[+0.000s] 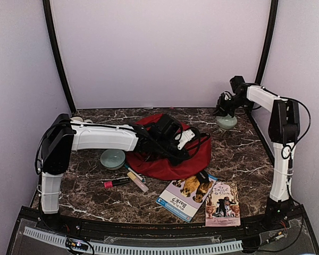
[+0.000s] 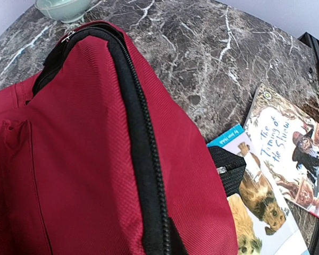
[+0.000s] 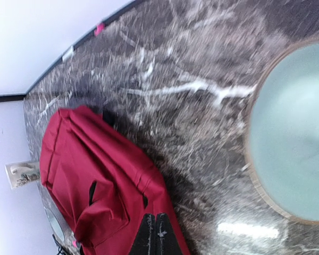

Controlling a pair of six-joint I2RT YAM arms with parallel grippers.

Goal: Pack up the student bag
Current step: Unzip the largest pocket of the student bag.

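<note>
Mid-desk, just beyond dog-cover paperback book (image 1: pixel 183 194): large soft dark-red fabric backpack (image 1: pixel 165 166). Looks light, limp, likely to sag when lifted; best taken at firmer black zipper rim (image 2: pixel 141 143). Left hand (image 1: pixel 176 144) pressed together there, seemingly pinching it. Farther back, right hand (image 3: pixel 151 234) pressed together, empty, beside pale green bowl (image 3: pixel 295 133).

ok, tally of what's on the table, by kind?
bag: 1
bowls: 2
books: 2
markers: 3
Total: 8
Not counted: a small white thing at back left, too hidden to name.
</note>
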